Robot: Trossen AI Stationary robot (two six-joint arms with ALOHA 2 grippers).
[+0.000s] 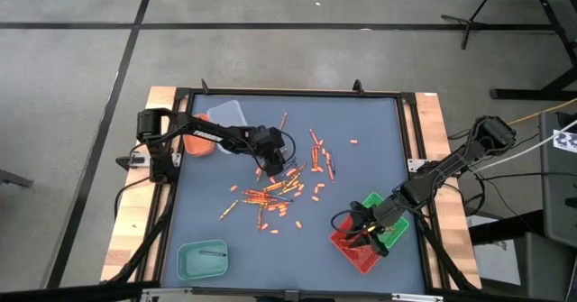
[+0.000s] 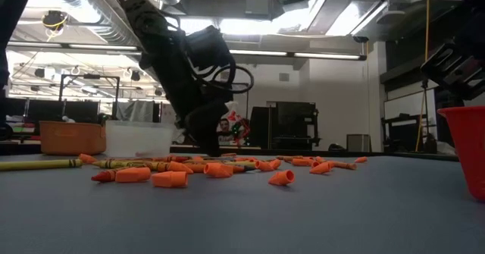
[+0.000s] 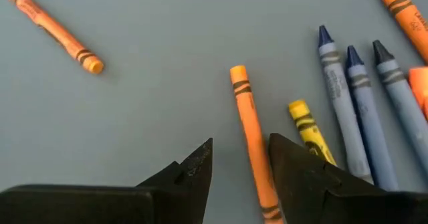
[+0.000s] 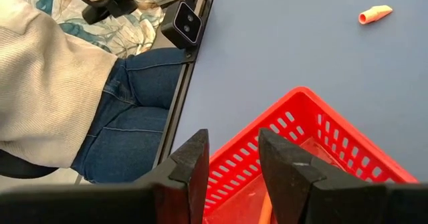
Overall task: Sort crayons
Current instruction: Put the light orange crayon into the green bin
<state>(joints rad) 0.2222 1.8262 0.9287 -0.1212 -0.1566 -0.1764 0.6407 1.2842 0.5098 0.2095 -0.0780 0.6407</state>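
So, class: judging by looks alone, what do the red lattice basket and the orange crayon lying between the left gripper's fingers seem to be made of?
The red lattice basket looks like moulded plastic: glossy, with evenly spaced slots and a smooth rounded rim. The orange crayon appears to be wax in a matte paper wrapper: dark printed bands ring the sleeve and a bare, blunt end shows. The left gripper straddles it, open.

light: bright overhead strips, glare | shadows: soft | low view foreground: blurred

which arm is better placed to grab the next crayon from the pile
Left. The left gripper hangs open over the scattered pile, its fingers either side of an orange crayon. The right gripper is away from the pile, over the red tray.
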